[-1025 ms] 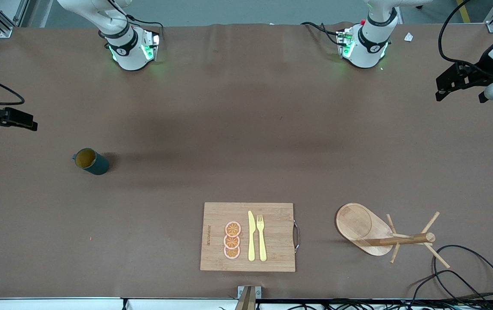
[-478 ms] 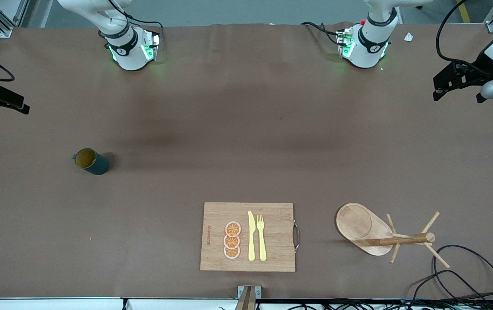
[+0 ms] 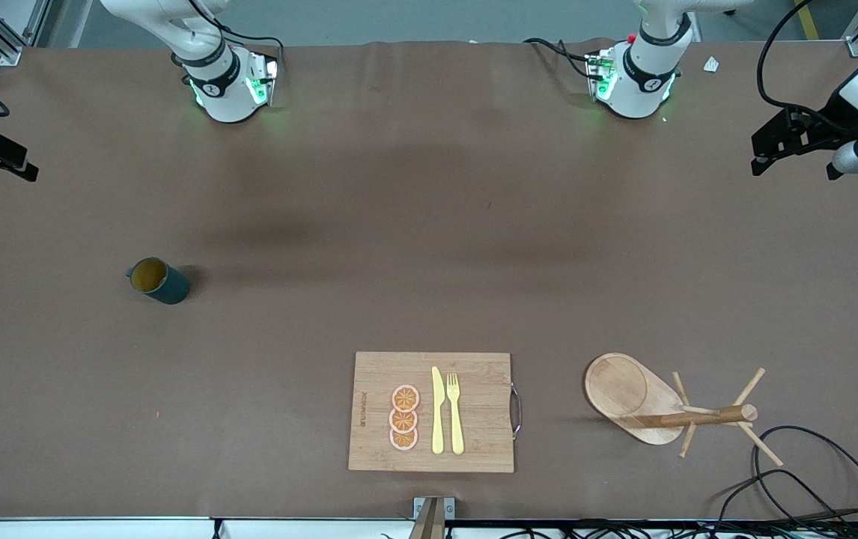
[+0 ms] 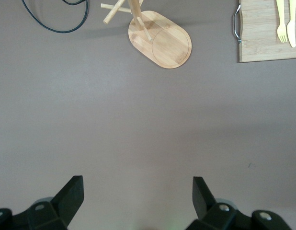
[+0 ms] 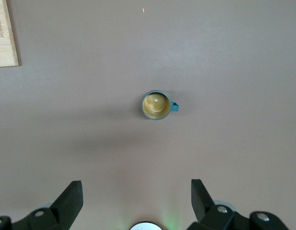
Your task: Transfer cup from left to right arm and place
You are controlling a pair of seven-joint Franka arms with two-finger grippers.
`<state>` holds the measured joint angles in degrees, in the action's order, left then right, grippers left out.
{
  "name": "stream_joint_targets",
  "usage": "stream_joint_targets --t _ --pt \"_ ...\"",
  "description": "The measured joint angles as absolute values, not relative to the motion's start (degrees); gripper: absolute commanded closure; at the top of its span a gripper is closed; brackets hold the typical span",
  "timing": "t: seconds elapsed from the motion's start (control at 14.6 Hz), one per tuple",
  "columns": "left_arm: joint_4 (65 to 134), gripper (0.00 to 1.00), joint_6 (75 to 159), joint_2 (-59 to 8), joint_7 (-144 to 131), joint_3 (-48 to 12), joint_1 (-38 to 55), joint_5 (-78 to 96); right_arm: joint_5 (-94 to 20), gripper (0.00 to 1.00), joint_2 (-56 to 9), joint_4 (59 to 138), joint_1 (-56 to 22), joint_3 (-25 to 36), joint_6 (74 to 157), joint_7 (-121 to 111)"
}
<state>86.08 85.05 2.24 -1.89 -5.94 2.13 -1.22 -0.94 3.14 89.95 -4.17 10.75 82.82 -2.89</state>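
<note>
The cup (image 3: 157,280), dark teal with a mustard-yellow inside, stands upright on the brown table toward the right arm's end. The right wrist view looks down into the cup (image 5: 157,105), its small handle sticking out to one side. My right gripper (image 3: 2,159) hangs open and empty at the table's edge on the right arm's end, well apart from the cup; its fingers (image 5: 71,196) frame the cup far below. My left gripper (image 3: 796,161) hangs open and empty over the left arm's end, its fingers (image 4: 201,194) spread wide over bare table.
A bamboo cutting board (image 3: 481,374) with three orange slices (image 3: 404,418), a yellow knife and a fork lies near the front camera. A wooden mug tree (image 3: 624,397) stands beside it toward the left arm's end, with black cables (image 3: 811,464) close by.
My right gripper has drawn back from the cup toward the robots' side of the table, staying open. My left gripper has shifted only slightly. The cup has not moved.
</note>
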Motion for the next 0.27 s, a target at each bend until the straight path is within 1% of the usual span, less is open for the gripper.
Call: stream_joint_targets --t 0.27 --pt "86.08 0.0 84.65 2.24 -1.89 -5.94 2.14 -1.22 -0.94 0.0 3.14 90.32 -3.98 10.75 82.83 -2.89"
